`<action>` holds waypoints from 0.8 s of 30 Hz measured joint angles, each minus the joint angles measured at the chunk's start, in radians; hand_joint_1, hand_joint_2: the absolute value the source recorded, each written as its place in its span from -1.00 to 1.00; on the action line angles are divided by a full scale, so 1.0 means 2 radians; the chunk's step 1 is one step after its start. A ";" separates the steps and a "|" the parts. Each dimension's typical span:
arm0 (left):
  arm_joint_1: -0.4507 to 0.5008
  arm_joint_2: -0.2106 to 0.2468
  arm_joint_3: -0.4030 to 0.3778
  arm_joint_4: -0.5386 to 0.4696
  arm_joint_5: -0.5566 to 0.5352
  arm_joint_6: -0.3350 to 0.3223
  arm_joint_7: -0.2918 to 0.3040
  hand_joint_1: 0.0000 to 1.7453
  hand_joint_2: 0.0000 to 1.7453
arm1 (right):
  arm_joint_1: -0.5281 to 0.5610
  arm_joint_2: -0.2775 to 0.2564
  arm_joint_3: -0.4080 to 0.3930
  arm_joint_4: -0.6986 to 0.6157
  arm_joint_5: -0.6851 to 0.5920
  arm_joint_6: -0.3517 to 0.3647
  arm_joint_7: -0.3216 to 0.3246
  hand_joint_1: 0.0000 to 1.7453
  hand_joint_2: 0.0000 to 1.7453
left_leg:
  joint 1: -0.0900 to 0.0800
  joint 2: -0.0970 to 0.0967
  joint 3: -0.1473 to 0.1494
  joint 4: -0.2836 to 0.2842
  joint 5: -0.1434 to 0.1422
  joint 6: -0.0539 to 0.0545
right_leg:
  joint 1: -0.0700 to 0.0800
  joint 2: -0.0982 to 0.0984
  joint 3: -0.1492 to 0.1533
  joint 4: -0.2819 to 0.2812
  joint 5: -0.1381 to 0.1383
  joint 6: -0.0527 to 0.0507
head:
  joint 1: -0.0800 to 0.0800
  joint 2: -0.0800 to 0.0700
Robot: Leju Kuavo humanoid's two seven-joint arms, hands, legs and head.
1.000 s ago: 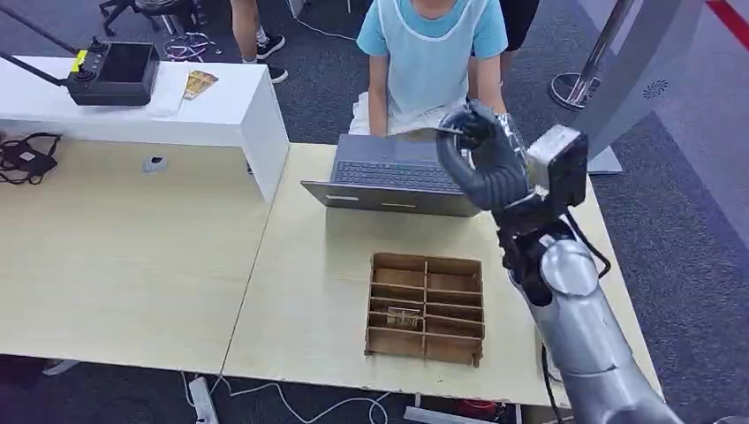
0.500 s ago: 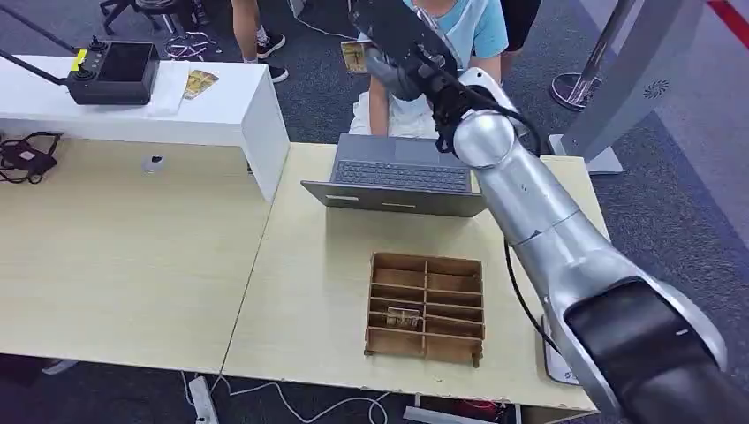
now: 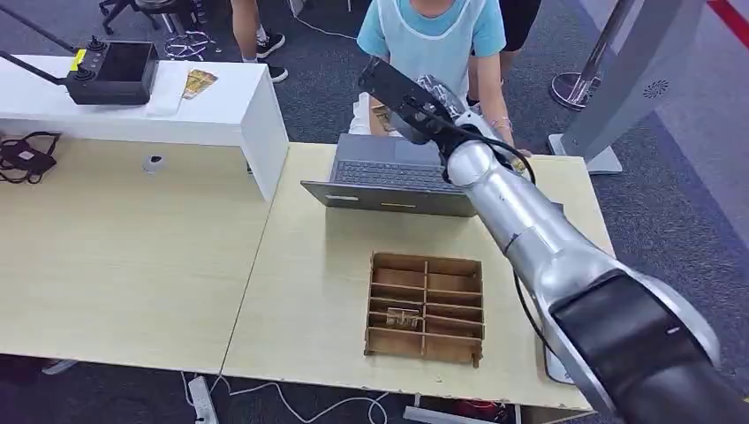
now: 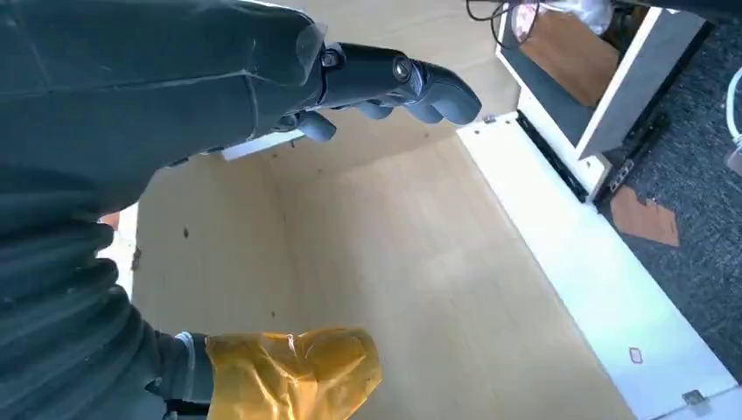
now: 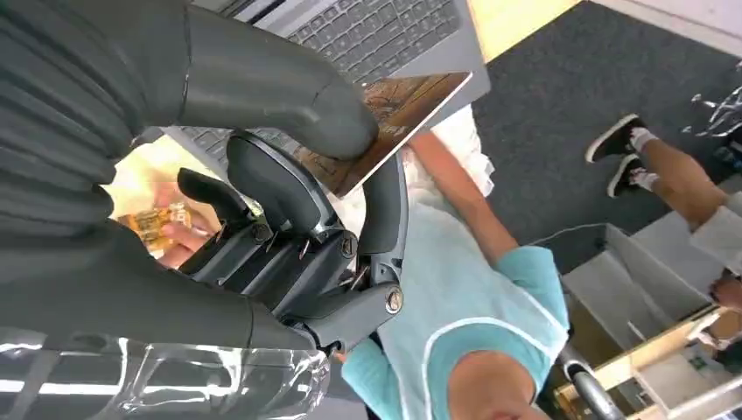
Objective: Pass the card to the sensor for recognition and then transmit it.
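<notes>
My right hand (image 5: 289, 175) pinches the card (image 5: 398, 109) above the laptop (image 3: 393, 177); I should keep it flat and reach slowly toward the person (image 3: 428, 40).

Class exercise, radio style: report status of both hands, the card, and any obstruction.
Right hand grips card, over laptop, near person. Left hand holds nothing. Nothing blocking.
</notes>
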 joint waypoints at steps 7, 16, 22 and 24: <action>0.000 0.000 -0.003 0.000 0.000 -0.002 0.000 -1.00 1.00 | -0.001 0.000 0.000 0.013 0.004 -0.001 0.000 1.00 1.00 | 0.000 0.000 0.000 0.000 0.000 0.000 | 0.000 0.000 0.000 0.000 0.000 0.000 | 0.000 0.000; 0.000 0.000 -0.013 0.000 0.000 -0.003 0.006 -1.00 1.00 | -0.001 0.001 -0.001 0.022 0.021 -0.007 -0.001 1.00 1.00 | 0.000 0.000 0.000 0.000 0.000 0.000 | 0.000 0.000 0.000 0.000 0.000 0.000 | 0.000 0.000; 0.000 0.000 -0.016 0.001 0.000 -0.004 0.007 -1.00 1.00 | -0.001 0.000 -0.004 0.026 0.029 -0.008 -0.001 1.00 1.00 | 0.000 0.000 0.000 0.000 0.000 0.000 | 0.000 0.000 0.000 0.000 0.000 0.000 | 0.000 0.000; 0.000 0.000 -0.017 0.001 0.000 -0.007 0.009 -1.00 1.00 | -0.001 0.000 -0.005 0.027 0.031 -0.008 -0.001 1.00 1.00 | 0.000 0.000 0.000 0.000 0.000 0.000 | 0.001 0.000 0.000 0.000 0.000 0.000 | 0.000 0.000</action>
